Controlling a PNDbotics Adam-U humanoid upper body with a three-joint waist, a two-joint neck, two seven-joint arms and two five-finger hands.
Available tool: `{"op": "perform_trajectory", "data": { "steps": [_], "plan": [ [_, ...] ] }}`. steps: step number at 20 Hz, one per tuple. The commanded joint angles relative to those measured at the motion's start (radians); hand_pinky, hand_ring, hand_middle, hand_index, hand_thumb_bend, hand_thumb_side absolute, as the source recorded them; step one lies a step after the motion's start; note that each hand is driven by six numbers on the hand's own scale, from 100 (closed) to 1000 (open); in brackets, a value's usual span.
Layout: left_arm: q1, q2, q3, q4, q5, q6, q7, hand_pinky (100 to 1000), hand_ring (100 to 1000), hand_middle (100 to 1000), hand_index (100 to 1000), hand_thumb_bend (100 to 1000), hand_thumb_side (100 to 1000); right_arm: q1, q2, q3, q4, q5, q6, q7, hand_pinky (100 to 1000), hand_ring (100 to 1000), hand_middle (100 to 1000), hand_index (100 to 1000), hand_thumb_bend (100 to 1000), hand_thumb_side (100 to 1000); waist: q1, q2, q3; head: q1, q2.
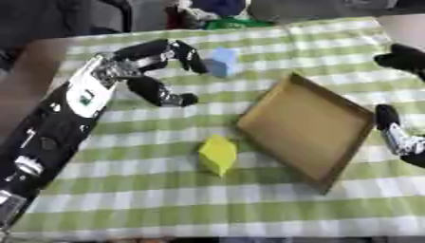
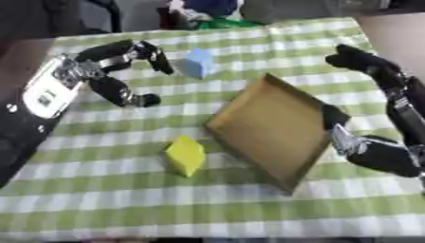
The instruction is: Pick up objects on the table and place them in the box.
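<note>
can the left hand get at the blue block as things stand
Probably yes. The left hand is open, its fingers right beside the small light blue block on the green checked tablecloth, with nothing between them.

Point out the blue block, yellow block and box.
blue block (image 1: pixel 222 61), left eye view, front face.
yellow block (image 1: pixel 218 153), left eye view, top face.
box (image 2: pixel 267 126), right eye view, bare floor.

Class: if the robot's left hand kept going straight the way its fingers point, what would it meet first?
Probably the light blue cube: the left hand is open, its fingertips right beside it, though contact is unclear.
</note>
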Motion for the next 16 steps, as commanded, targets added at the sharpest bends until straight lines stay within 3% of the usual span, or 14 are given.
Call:
{"op": "perform_trajectory", "data": {
  "steps": [1,10,16],
  "plan": [
    [-0.011,0.009,0.013,-0.015,0.008,-0.166,-0.168,683,709,650,775,413,594,-0.013,-0.024,0.001,-0.021,-0.003,-0.003,0.007,907,870,834,1000,100,484,-0.005,-0.019,0.001,-0.002,-0.002],
    [0.012,0.008,0.036,-0.038,0.003,-0.156,-0.15,682,710,650,775,422,588,-0.013,-0.025,0.006,-0.021,-0.003,-0.006,0.018,907,867,829,1000,100,481,-0.008,-0.018,0.003,0.0,-0.003],
    [-0.001,-0.017,0.019,-0.047,-0.024,-0.169,-0.168,699,731,677,786,513,558,-0.014,-0.024,0.005,-0.021,-0.003,-0.005,0.019,907,867,827,1000,100,481,-0.007,-0.018,0.001,-0.007,-0.003]
  ]
}}
